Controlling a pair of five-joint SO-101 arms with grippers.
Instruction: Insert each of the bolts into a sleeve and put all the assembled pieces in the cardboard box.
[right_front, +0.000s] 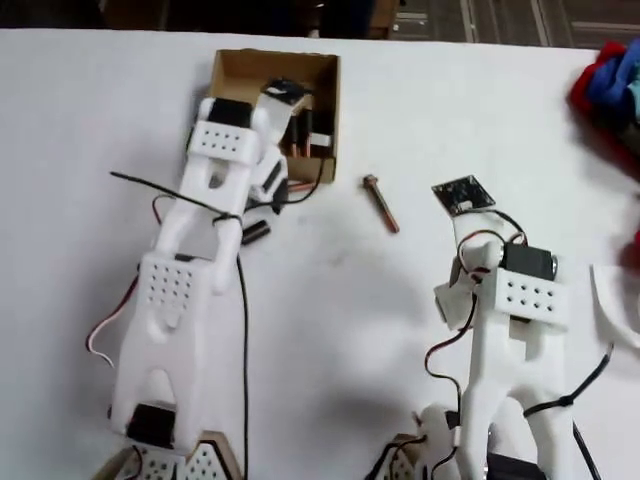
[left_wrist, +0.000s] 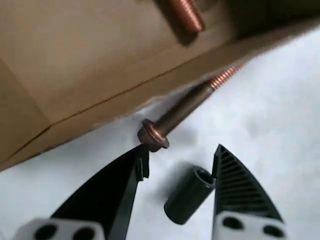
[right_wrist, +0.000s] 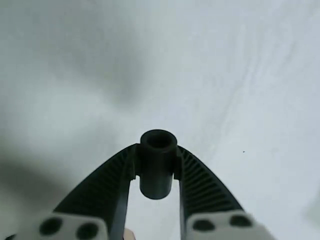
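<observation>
Progress partial: some pieces (right_front: 303, 140) sat in the cardboard box (right_front: 232, 68) by the far edge of the table (right_front: 330, 320). My left gripper (left_wrist: 182, 150), fingers apart, straddled a loose sleeve (left_wrist: 190, 196) beside a bolt (left_wrist: 175, 116) against the box; right gripper (right_wrist: 156, 150) clamped a second sleeve (right_wrist: 159, 172); spare bolt (right_front: 381, 203) lay mid-table.

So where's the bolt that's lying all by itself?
In the high view, the bolt lies on the table, toward the middle, between the box on its left and the circuit board on its right.
</observation>
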